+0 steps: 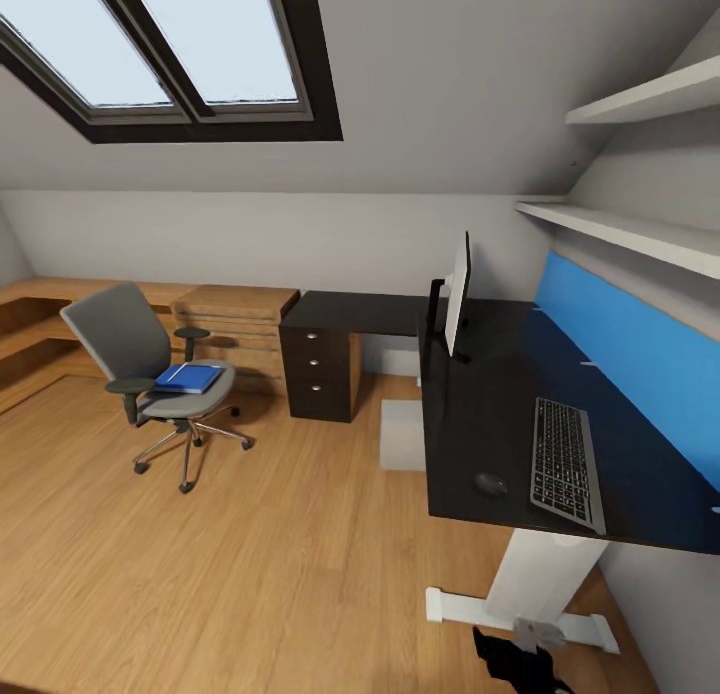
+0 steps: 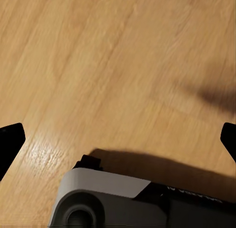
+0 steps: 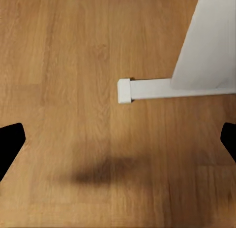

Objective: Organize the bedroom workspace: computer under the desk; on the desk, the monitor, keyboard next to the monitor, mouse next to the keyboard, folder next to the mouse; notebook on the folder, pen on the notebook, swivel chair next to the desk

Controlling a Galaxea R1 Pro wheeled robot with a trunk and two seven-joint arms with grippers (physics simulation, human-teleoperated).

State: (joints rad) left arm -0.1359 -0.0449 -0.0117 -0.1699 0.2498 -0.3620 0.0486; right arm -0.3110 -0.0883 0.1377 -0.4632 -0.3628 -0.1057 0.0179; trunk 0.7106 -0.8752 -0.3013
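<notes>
Attic bedroom with grey sloped walls, a dark-framed skylight at the upper left of the head view, and a light wooden floor across the lower left. L-shaped desk with glossy black top occupies the right of that view, backed by a long blue wall panel and carried on a white pedestal leg; a black drawer unit closes its far end at centre. On the desk top: a wide thin flat monitor, seen edge-on and upright at upper centre-right; a flat rectangular keyboard with dark grey keys on a silver-grey base at lower right, lying near the front edge; a small black oval mouse just beside the keyboard on its left, apart from it. A light silver-grey tower computer stands on the floor partly under the desk. Grey upholstered swivel chair with black armrests and chrome five-star base stands at centre left, well apart from the desk, with a flat bright blue folder lying on its seat. Low wooden shelving runs behind the chair; two white wall shelves hang at upper right. The wrist views add floor detail: the left gripper hangs released, dark fingertips spread wide over bare boards and a grey robot part; the right gripper, likewise released, hangs over the white foot of the pedestal leg. No legible writing.
</notes>
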